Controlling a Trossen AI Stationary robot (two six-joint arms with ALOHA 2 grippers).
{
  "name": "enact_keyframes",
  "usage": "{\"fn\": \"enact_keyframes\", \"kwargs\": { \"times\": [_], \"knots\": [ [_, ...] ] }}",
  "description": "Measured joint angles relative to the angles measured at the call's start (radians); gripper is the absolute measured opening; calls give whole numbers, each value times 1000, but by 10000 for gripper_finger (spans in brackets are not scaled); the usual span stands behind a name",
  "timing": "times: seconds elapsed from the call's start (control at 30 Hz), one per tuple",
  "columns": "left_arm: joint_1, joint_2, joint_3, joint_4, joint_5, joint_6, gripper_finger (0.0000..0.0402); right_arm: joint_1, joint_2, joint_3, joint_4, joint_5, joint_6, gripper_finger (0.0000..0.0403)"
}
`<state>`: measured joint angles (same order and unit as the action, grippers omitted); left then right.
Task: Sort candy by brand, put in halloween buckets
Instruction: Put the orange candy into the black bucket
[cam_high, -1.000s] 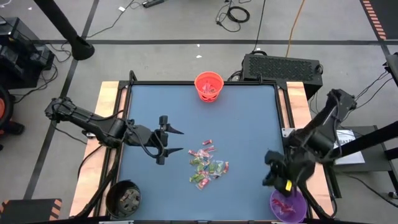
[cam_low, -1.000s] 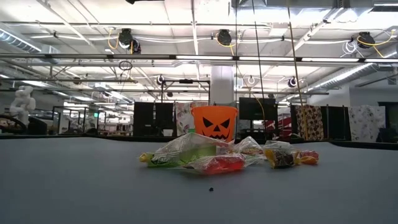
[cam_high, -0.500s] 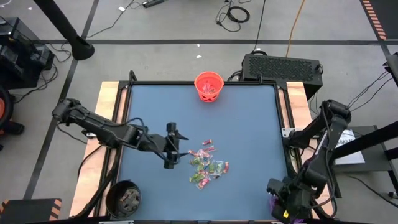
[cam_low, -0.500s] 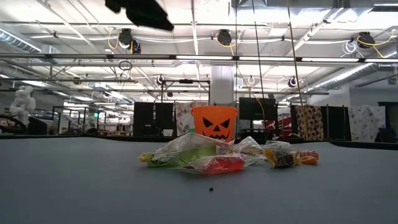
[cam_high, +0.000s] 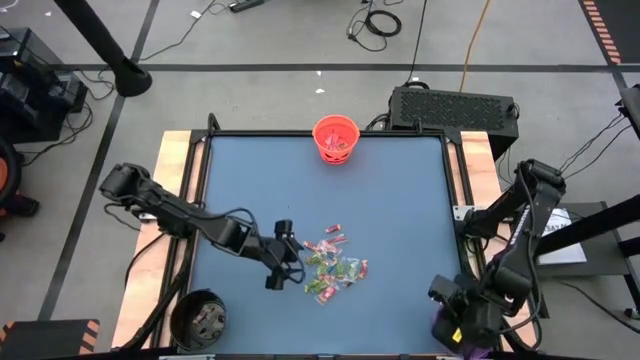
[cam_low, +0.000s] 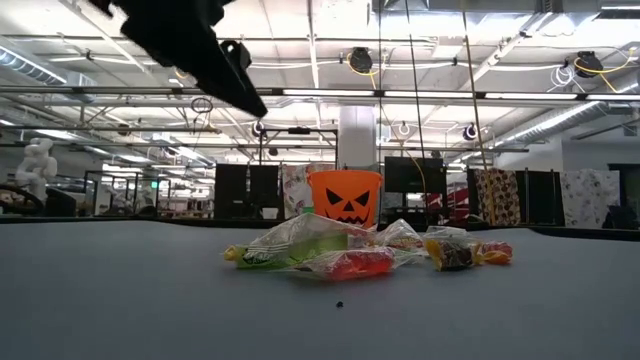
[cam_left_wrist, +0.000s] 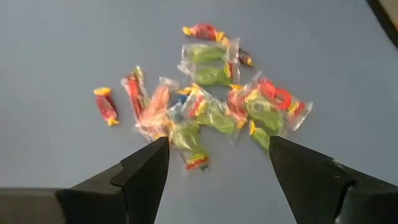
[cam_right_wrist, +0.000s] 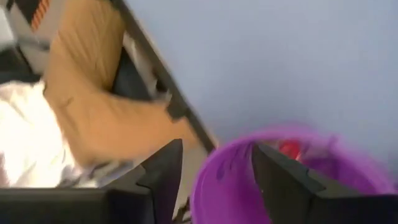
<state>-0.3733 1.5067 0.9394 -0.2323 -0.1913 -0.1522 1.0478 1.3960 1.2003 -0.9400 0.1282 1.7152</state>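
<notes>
Blue table is the landmark here. Orange bucket sits at its far edge, black bucket at the near left corner, purple bucket at the near right corner. Left gripper hangs spread wide just left of the candy pile mid-table. Right gripper is parted over the purple one, nothing between its fingers.
</notes>
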Motion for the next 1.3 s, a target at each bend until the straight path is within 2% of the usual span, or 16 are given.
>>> {"fn": "enact_keyframes", "kwargs": {
  "times": [0.13, 0.23, 0.3, 0.5, 0.57, 0.67, 0.9, 1.03, 1.3],
  "knots": [
    [-12, 38, 0, 33, -3, -15, 283, -54, 1, 39, -140, 21, -85, 169],
    [-17, 69, 0, 58, -3, -26, 283, -125, 2, 41, -192, 119, -263, 159],
    [-21, 87, 0, 73, -3, -25, 283, -185, 17, 41, -170, 191, -446, 154],
    [-20, 136, 0, 129, -8, -25, 283, -349, 130, 40, -12, 295, -1103, 146],
    [-20, 143, 0, 128, -10, -25, 283, -401, 181, 40, 67, 290, -1303, 142],
    [-20, 150, 0, 127, -10, -25, 283, -476, 250, 40, 153, 214, -1523, 137],
    [-24, 151, 0, 118, -10, -33, 283, -611, 405, 40, 154, -44, -1705, 132],
    [-29, 151, 0, 118, -9, -45, 283, -631, 466, 40, 154, -76, -1772, 132],
    [-29, 151, 0, 118, -9, -46, 283, -636, 520, 40, 185, -56, -1883, 132]
  ]
}}
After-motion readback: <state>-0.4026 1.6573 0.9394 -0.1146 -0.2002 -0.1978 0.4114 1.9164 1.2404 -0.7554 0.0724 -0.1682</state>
